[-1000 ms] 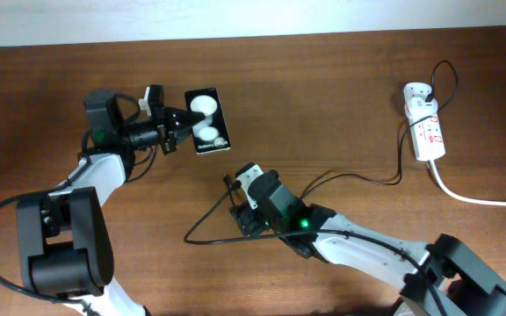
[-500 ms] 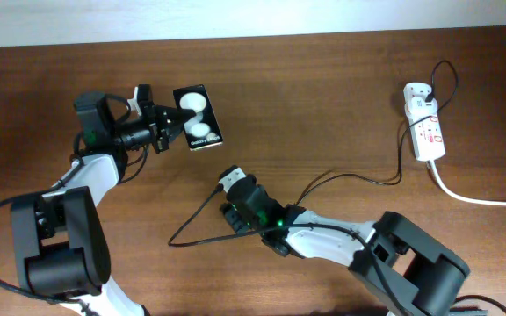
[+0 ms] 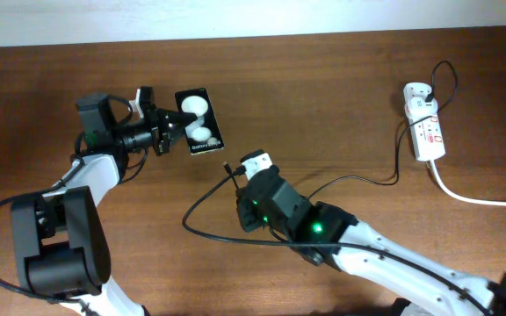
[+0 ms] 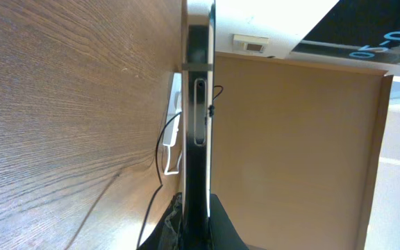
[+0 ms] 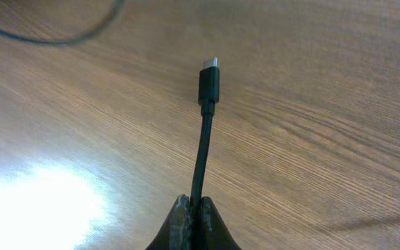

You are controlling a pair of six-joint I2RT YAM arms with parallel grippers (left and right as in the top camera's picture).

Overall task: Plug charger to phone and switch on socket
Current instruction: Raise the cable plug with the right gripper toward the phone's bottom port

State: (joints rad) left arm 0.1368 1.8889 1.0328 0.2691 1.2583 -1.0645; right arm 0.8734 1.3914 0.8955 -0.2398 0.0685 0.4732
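From above: one brown wooden table [image 3: 341,79]. At the far left, one black phone [image 3: 198,123], face up, with two white round patches [image 3: 196,105] and small white text at its near end. Left gripper [image 3: 170,133] clenched on the left long side of this phone. Near the middle, right gripper [image 3: 234,180] grasping one thin black charger cable [image 3: 369,180] just behind its free end. That end turned toward the far left, near the phone's near end but apart from it. Behind the grasp, a run of cable to the right and up to one white adapter [image 3: 415,92]. Adapter seated at the far end of one white power strip [image 3: 429,132] with red marks, at the far right. One thick white cord [image 3: 477,198] leaving the strip's near end toward the right edge.

Left wrist view: the phone [image 4: 198,104] seen edge-on, as one dark narrow strip with a long slot in its side. Left gripper [image 4: 196,226] closed around it at the bottom of the view, dark jaws on either side. Wood grain of the table [image 4: 68,104] at the left.

Right wrist view: right gripper [image 5: 193,219] pinched tight on the charger cable [image 5: 201,153], jaws pressed together on it. One plug tip [image 5: 210,82] standing out ahead, black with a small silver end, the wooden table [image 5: 325,139] behind it. One further stretch of black cable at the top left corner, blurred.
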